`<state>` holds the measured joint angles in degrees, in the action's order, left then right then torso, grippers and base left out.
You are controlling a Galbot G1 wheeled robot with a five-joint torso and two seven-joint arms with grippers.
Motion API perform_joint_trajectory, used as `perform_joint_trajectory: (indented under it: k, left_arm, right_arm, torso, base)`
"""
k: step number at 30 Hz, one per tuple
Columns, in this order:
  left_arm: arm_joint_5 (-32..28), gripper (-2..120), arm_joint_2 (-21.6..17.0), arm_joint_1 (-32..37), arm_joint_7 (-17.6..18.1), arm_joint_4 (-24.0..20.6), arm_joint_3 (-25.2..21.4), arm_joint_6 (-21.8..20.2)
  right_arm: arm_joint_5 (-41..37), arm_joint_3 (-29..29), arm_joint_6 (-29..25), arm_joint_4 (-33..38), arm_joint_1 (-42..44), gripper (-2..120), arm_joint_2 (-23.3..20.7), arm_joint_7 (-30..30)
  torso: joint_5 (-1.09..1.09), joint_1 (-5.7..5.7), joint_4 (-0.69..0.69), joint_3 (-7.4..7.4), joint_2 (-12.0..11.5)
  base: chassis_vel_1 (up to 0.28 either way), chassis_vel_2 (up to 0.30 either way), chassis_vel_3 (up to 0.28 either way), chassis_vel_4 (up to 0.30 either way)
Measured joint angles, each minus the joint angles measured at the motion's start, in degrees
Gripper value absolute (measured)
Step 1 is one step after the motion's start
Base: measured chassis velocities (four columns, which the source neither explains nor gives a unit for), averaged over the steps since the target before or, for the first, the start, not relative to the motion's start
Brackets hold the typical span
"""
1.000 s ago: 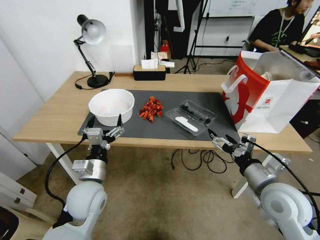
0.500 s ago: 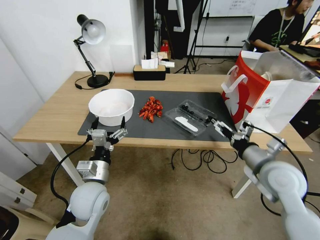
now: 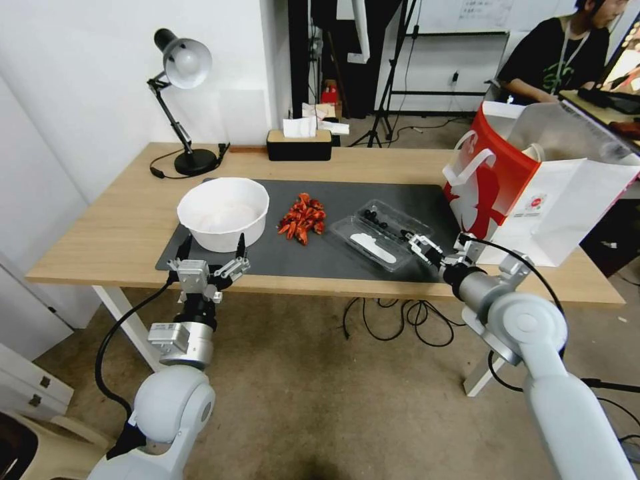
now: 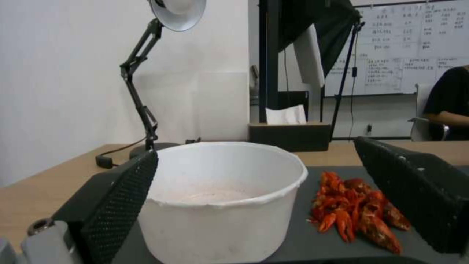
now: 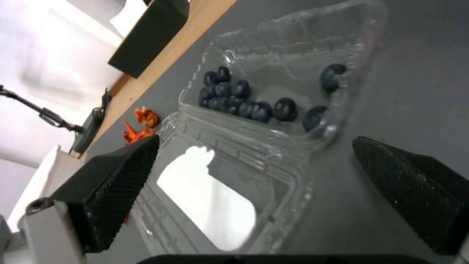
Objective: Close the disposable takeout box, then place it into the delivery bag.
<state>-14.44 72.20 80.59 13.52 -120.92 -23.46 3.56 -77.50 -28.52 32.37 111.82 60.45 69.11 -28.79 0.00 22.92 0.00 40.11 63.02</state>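
The clear disposable takeout box [image 3: 380, 235] lies open and flat on the dark mat, one half holding dark berries [image 5: 244, 102], the other a white oblong piece [image 5: 210, 198]. My right gripper [image 3: 417, 244] is open at the box's right end, low over the mat, its black fingers [image 5: 110, 187] standing on either side of the hinge end. The red-and-white delivery bag [image 3: 533, 187] stands open at the table's right end. My left gripper [image 3: 212, 253] hangs open at the table's front edge, just before the white bowl [image 4: 220, 198].
A pile of red crayfish [image 3: 303, 217] lies mid-mat between the bowl [image 3: 223, 212] and the box. A desk lamp [image 3: 180, 100] and a black tissue box [image 3: 299, 143] stand at the back of the table. A person sits behind the bag.
My right arm has moved down and forward from the table's front edge to the box's right end. The left gripper has barely shifted.
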Motion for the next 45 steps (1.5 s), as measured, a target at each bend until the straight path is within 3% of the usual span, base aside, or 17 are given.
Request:
perform_joint_trajectory:
  k: [10, 45]
  left_arm:
    - [-0.1, 100, 0.0, 0.3, -0.6, 0.2, -0.5, 0.7]
    - [1.8, 100, 1.0, 3.8, -1.2, -0.9, -1.3, 3.1]
  right_arm:
    - [2.3, 2.8, 0.1, -1.7, -1.2, 100, 2.9, -0.2]
    - [7.0, 8.1, 0.1, -2.6, -4.3, 100, 5.6, 1.7]
  torso:
    - [0.00, 0.00, -0.01, -0.01, 0.0]
    - [0.00, 0.00, 0.00, -0.01, 0.0]
  base:
    - [0.000, 0.000, 0.000, 0.000]
    - [0.000, 0.000, 0.000, 0.000]
